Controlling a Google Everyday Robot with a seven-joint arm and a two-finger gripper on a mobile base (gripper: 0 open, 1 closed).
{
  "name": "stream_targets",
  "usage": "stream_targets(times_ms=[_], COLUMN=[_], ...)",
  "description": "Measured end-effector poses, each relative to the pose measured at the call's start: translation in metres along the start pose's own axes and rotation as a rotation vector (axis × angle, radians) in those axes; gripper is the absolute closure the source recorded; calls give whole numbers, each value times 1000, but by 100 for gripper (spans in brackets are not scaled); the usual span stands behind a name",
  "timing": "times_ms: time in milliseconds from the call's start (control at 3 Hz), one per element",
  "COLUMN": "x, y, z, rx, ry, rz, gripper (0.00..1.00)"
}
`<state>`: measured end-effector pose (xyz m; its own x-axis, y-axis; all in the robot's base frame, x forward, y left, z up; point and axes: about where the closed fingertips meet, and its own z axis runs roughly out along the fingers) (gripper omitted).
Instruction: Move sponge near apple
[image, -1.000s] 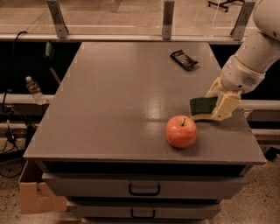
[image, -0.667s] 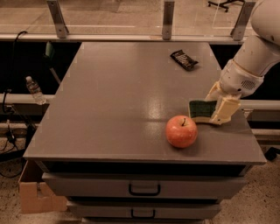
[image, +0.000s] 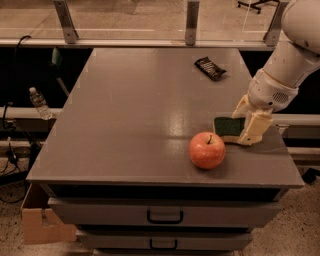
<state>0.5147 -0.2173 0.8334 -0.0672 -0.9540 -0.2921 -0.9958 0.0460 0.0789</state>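
Note:
The apple (image: 207, 150) is red-orange with a short dark stem and stands near the front right of the grey table (image: 140, 110). The sponge (image: 228, 127), dark green on top with pale foam below, lies flat on the table just behind and right of the apple, a small gap apart. My gripper (image: 244, 127) comes down from the right on the white arm (image: 287, 65). Its cream fingers (image: 254, 129) are opening around the sponge's right end.
A small black snack wrapper (image: 209, 68) lies at the back right of the table. The table's right edge is close beside the gripper. Drawers with handles (image: 165, 217) are below the front edge. A cardboard box (image: 37, 225) and a water bottle (image: 39, 103) are at the left.
The gripper and the sponge have shifted slightly forward and left, ending closer to the apple. The apple has not moved.

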Motion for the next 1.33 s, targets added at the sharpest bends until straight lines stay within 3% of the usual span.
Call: stream_targets(times_ms=[333,667,1000,1333], x=[-1,-1,-8,-33], y=[2,3,-3,-16], z=[1,-2,-25,-79], rx=[-7,-4,53,183], ry=[13,23,23,-11], rz=[0,3,-4,-44], gripper=[12,0,0,0])
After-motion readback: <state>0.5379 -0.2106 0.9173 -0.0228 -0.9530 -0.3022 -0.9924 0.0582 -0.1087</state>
